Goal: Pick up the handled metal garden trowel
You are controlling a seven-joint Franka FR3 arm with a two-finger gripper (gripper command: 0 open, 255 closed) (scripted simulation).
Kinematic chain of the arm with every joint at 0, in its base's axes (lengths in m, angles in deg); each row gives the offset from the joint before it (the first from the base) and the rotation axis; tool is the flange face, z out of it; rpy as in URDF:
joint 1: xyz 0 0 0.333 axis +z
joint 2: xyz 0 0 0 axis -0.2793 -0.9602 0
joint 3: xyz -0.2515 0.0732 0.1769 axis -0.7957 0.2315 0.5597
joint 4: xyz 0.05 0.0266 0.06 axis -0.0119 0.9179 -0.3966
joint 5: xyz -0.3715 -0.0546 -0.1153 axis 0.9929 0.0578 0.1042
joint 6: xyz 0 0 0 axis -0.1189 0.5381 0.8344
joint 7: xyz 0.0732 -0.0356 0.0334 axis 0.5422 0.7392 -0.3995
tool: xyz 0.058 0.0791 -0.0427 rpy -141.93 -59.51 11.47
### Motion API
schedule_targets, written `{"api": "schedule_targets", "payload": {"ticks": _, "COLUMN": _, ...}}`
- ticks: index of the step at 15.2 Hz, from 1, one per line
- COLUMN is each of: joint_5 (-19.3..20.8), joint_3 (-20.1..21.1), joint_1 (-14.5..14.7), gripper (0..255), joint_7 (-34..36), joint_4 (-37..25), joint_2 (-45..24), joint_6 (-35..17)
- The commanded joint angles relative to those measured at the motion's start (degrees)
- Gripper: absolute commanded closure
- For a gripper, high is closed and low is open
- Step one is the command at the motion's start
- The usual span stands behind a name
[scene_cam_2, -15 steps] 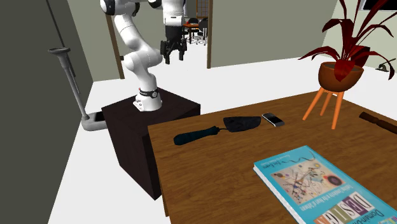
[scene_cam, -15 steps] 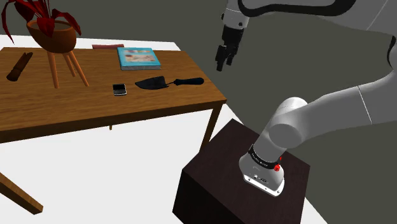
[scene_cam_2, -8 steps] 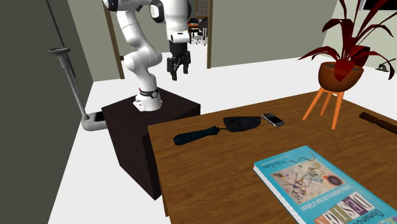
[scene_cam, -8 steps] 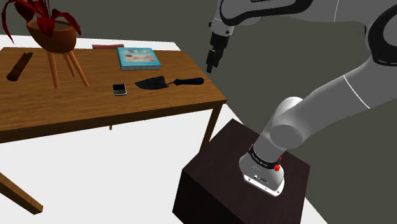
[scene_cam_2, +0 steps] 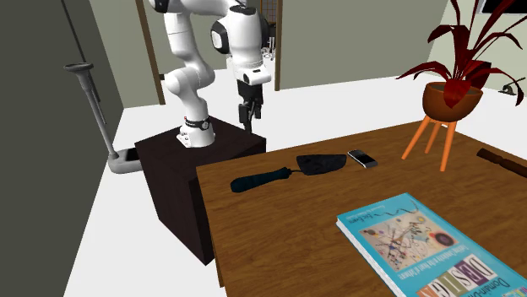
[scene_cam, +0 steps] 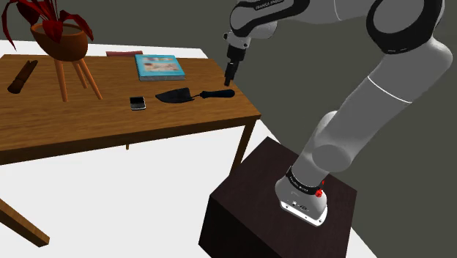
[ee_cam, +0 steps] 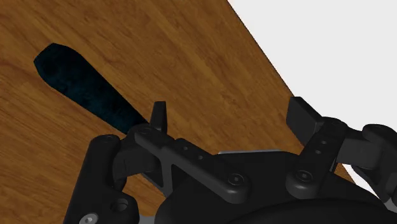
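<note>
Shoulder view has the claw [scene_cam: 229, 73] hanging point-down above the tabletop [scene_cam: 110, 128], near its edge on the stand's [scene_cam: 242, 212] side, fingers spread and holding nothing. The trowel [scene_cam: 192, 95] lies flat just below, clear of the claw. Its dark handle points toward that edge and its blade toward a phone [scene_cam: 137, 102] nearby. Bare wood surrounds the handle, and a book [scene_cam: 159, 67] lies well apart.
</note>
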Motion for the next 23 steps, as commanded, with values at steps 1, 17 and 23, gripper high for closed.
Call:
{"api": "schedule_targets", "payload": {"ticks": 1, "joint_5": -2.9, "joint_3": -0.9, "joint_1": 0.4, "gripper": 0, "joint_7": -5.0, "joint_4": -2.8, "joint_2": -5.0, "joint_6": -1.7}}
{"api": "schedule_targets", "payload": {"ticks": 17, "joint_5": -18.4, "joint_3": 2.8, "joint_1": -3.5, "gripper": 0, "joint_7": -27.7, "joint_4": -25.5, "joint_2": -33.6, "joint_6": -3.3}}
{"api": "schedule_targets", "payload": {"ticks": 23, "joint_5": -19.2, "joint_3": 3.1, "joint_1": -3.7, "gripper": 255, "joint_7": -28.4, "joint_4": -24.7, "joint_2": -34.9, "joint_6": -5.3}}
